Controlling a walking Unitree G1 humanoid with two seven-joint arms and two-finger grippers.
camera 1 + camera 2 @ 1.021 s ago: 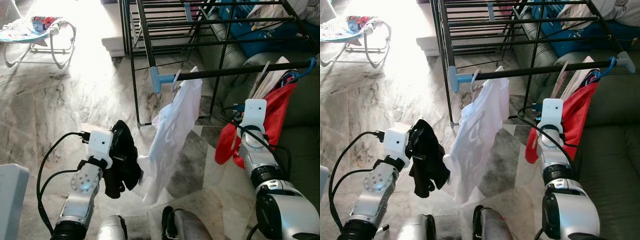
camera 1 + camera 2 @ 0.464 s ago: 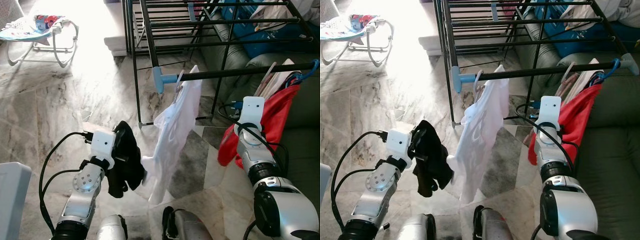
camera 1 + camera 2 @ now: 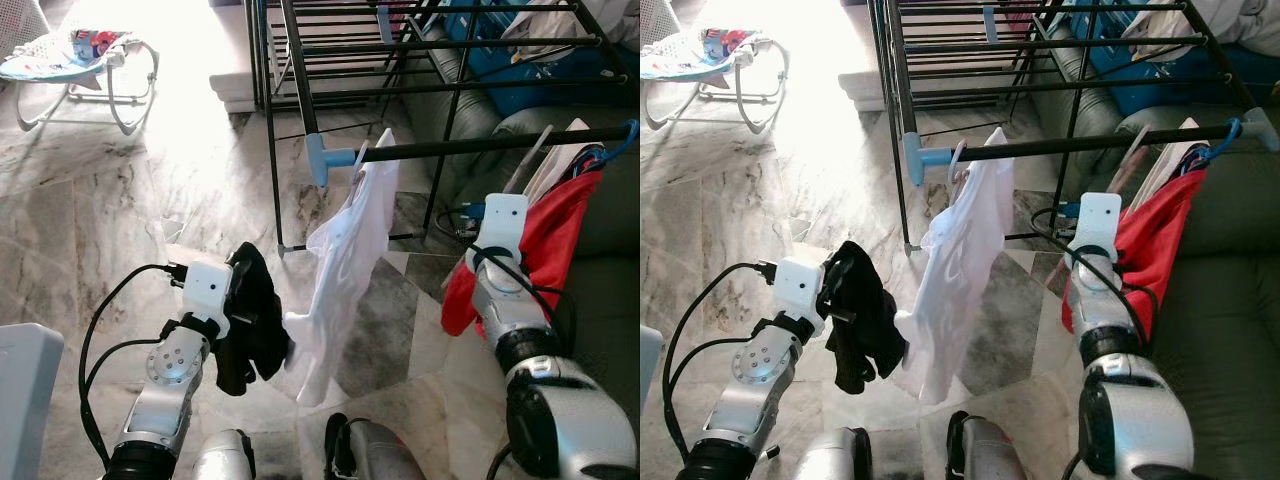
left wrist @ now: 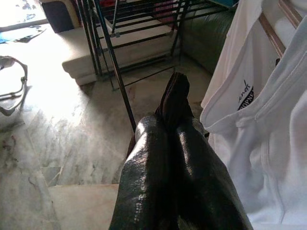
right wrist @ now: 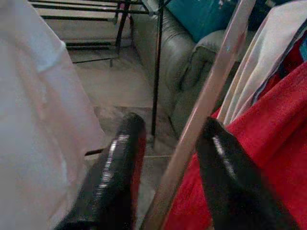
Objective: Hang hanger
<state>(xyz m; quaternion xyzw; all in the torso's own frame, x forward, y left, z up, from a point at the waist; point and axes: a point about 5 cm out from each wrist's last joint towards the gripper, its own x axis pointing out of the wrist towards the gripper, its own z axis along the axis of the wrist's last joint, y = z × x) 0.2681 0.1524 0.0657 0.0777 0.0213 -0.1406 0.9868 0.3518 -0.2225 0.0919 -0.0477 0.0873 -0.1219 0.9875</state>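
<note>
Since a second ago our whole view has barely changed; the one real change is our right gripper (image 5: 165, 167), which has moved a little while staying at about the same height.

Right now the right gripper sits at the right of the head view, just under the rail. Its fingers (image 5: 112, 177) are spread apart, and the pale wooden hanger (image 5: 206, 103) runs through the gap between them; we can't tell if either finger actually touches it. The hanger's long axis slants up and away from the gripper, toward the rail. A blue hook (image 3: 612, 145) is already looped over the rail's far right end, but we can't say whether it belongs to this hanger.

The left gripper (image 4: 173, 103), low at the left of the head view, is pinched together on a black cloth (image 3: 250, 320), just beside the white shirt (image 3: 345, 260) hanging from the rail's left end. So the right arm is clearly the nearer one, and we'd guess the hang is nearly done.
</note>
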